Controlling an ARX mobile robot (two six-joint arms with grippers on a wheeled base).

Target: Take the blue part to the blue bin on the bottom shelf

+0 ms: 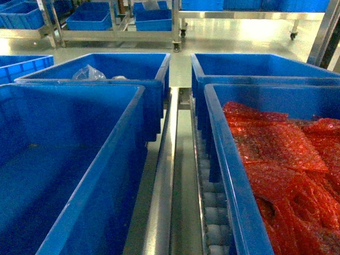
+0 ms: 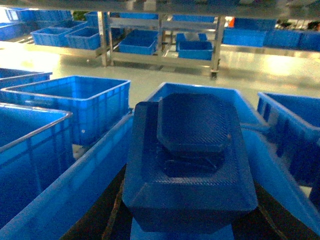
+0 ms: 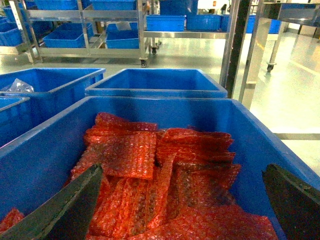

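Between my left claw [image 2: 187, 220] fingers: blue part [image 2: 192, 155], pinched.
Long axis points ahead, over the blue bin [image 2: 75, 195]; right claw [image 3: 180, 220] spread.

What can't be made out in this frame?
- Left hand: the blue part fills the left wrist view and hides the grip.
- Floor of the near-left bin: cut off by the head view's bottom edge.
- Clear bag: contents too blurred.
- Right hand: fingertips beyond the head view's frame.

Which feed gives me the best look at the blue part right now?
The left wrist view: the blue part fills its centre, held at the left tool over a blue bin. The head and right wrist views show none of it, only bins and red bubble wrap.
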